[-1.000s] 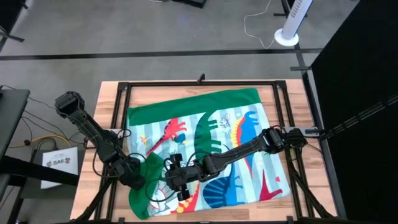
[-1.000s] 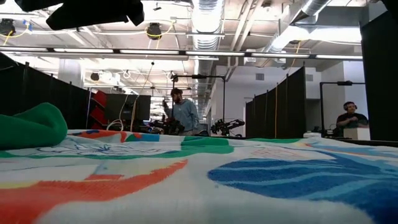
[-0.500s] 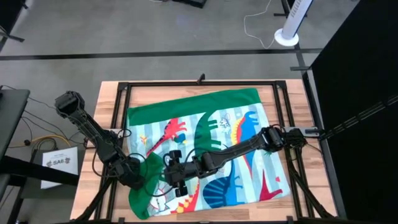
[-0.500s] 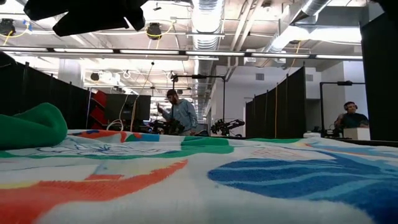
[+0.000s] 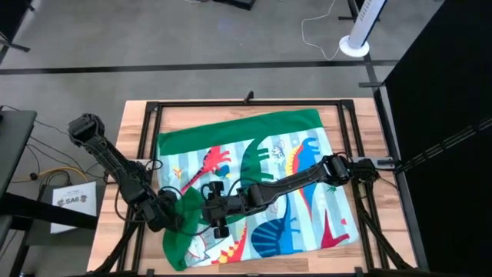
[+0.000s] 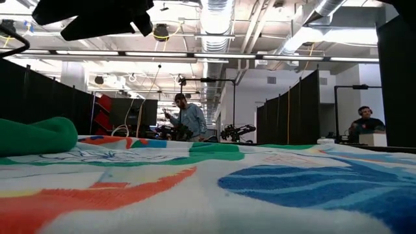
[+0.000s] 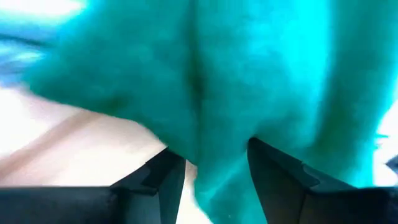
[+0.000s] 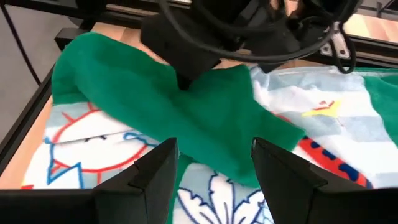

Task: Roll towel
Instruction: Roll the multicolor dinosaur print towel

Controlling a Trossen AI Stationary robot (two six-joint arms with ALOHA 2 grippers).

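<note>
My left gripper (image 5: 171, 217) had hold of the towel (image 5: 307, 165) at its near-left corner; in my left wrist view the 2 fingers (image 7: 165, 171) stood with green cloth pinched between them. My right gripper (image 5: 217, 214) hung just beside it over the folded-back corner, fingers spread wide and holding nothing.

Over the last second my right gripper had shifted only a little toward the far side, keeping about the same gap to the left one, and the green flap (image 8: 186, 106) had been drawn a little farther in over the printed face. At table height the green hump (image 6: 39, 135) sat flatter and longer than it had a moment before. I judged that the first turn of the roll was only being started: 1 corner was doubled over, and the rest lay flat.

The towel covered most of the wooden table (image 5: 132, 127) inside the black frame, print side up. Its long axis ran left to right across the table, with the green border along the far edge. The turned-over corner lay diagonally, pointing in toward the towel's middle, not square to either edge.
</note>
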